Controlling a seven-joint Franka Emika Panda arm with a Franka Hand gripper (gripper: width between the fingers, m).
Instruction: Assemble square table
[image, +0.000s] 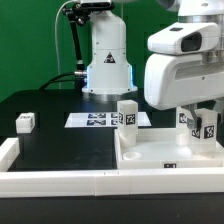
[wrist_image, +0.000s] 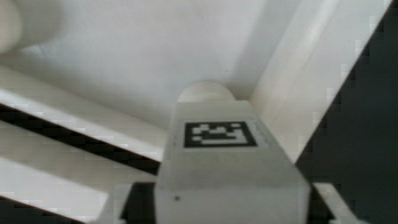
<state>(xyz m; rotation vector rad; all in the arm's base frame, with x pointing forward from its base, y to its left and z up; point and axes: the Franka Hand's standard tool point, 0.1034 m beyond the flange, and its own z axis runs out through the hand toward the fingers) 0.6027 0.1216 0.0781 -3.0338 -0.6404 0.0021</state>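
Note:
The white square panel (image: 160, 152) lies at the exterior view's lower right, rim up. One white tagged leg (image: 127, 113) stands upright at its far-left corner. My gripper (image: 203, 120) hangs over the panel's right side, shut on a second tagged leg (image: 207, 127) that it holds upright at the panel. In the wrist view this leg (wrist_image: 217, 135) fills the middle, tag facing the camera, between my fingers (wrist_image: 139, 203), with the gripper (wrist_image: 226, 208) closed around it and the panel (wrist_image: 107, 50) behind. A third leg (image: 25, 122) lies loose at the left.
The marker board (image: 95, 119) lies flat in front of the robot base (image: 105, 65). The long white L-shaped rail (image: 60, 182) runs along the front edge and up the left side. Black table surface (image: 60, 140) lies between the loose leg and the panel.

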